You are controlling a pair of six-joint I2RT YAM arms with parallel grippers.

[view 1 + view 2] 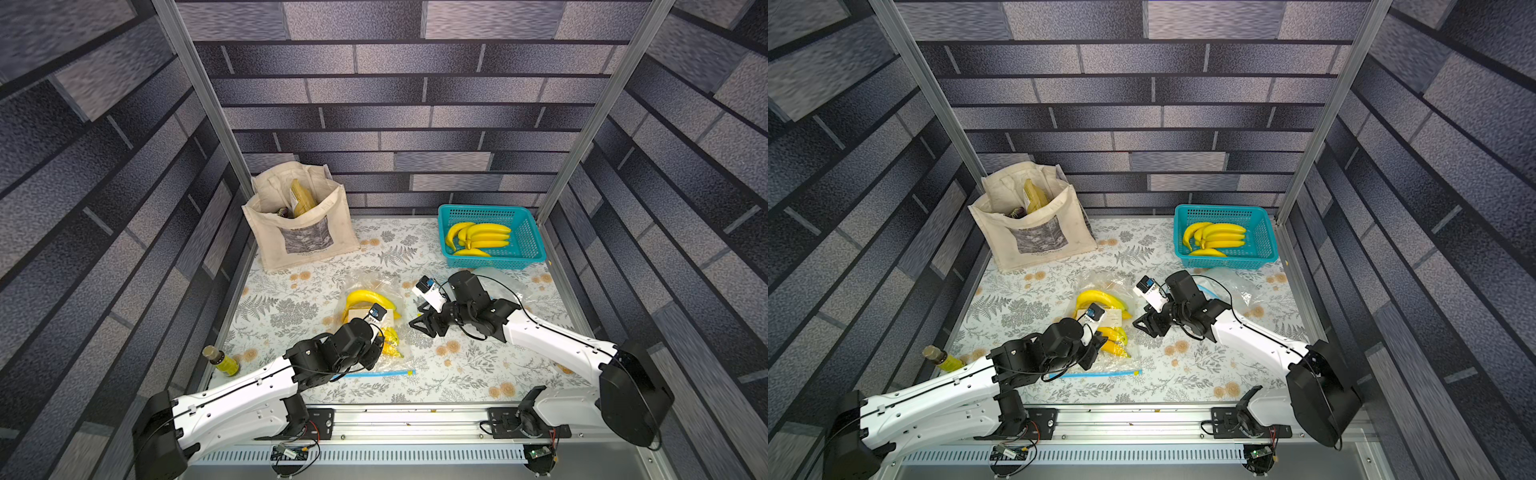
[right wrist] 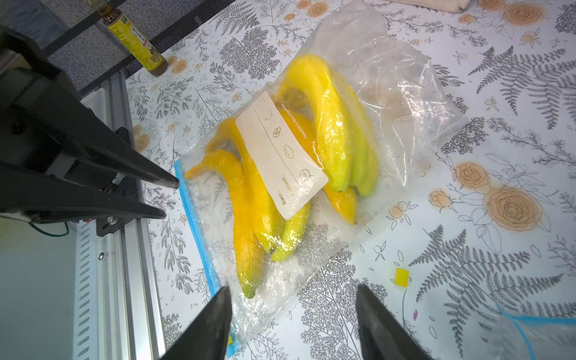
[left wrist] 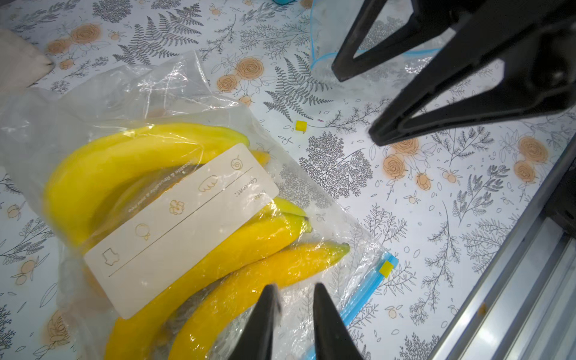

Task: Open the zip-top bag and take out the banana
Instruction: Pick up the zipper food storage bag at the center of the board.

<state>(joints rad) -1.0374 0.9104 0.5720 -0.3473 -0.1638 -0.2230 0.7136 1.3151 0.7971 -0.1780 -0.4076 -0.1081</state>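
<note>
Near front rail, blue seal of bag

zip-top bag: clear, lying flat | banana: yellow bunch, inside bag

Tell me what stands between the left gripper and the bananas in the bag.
Only the zip-top bag itself. The left gripper is right at it, and its clear plastic wraps the bananas. The blue zip strip runs along the edge beside the gripper; whether it is open I cannot tell. Nothing else lies between.
</note>
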